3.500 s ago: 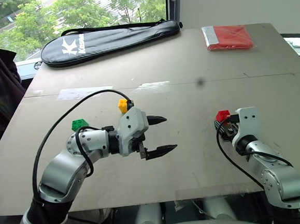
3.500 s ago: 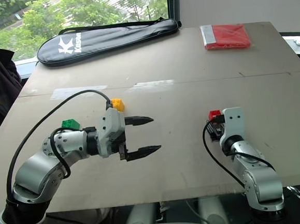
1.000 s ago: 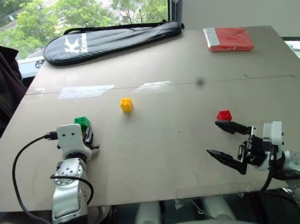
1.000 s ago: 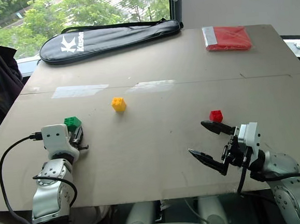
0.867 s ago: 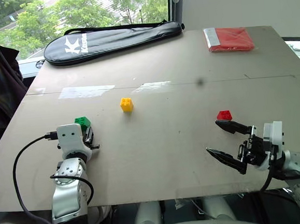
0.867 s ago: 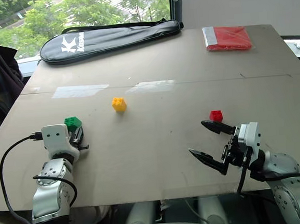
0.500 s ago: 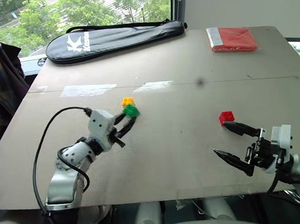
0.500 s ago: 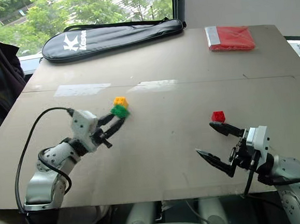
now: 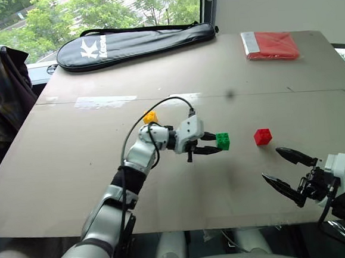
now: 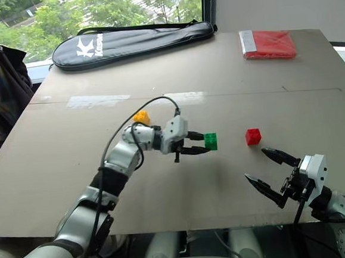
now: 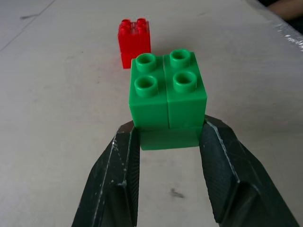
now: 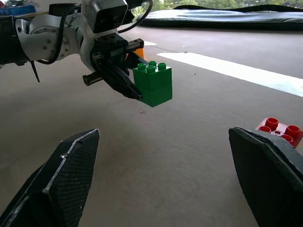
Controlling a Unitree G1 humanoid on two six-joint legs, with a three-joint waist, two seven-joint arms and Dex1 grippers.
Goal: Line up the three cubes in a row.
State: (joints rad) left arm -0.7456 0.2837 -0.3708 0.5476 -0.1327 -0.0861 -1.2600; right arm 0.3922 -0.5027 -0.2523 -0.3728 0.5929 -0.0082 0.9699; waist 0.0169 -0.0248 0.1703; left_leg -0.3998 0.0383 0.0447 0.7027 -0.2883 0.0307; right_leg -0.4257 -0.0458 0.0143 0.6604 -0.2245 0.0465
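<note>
Grey bench (image 9: 74, 172) stretches toward a window, a black racket case (image 9: 136, 41) along its far edge and a flat red packet (image 9: 271, 43) at its far right corner. Mid-bench, our left gripper (image 9: 214, 145) holds its jaws clamped on the green cube (image 9: 223, 141), lifted off the surface between the yellow cube (image 9: 150, 116) and the red cube (image 9: 262, 136). Our right gripper (image 9: 287, 171) waits near the front right edge, jaws wide apart.

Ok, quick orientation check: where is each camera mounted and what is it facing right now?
Left eye and right eye: on the head, looking down over the table; both arms show, the left gripper shut on the green cube, the right gripper open.
Left wrist: along its own fingers, facing the green cube with the red cube beyond.
Right wrist: between its own fingers, facing the left gripper.
Shared: both wrist views show the green and red cubes.
</note>
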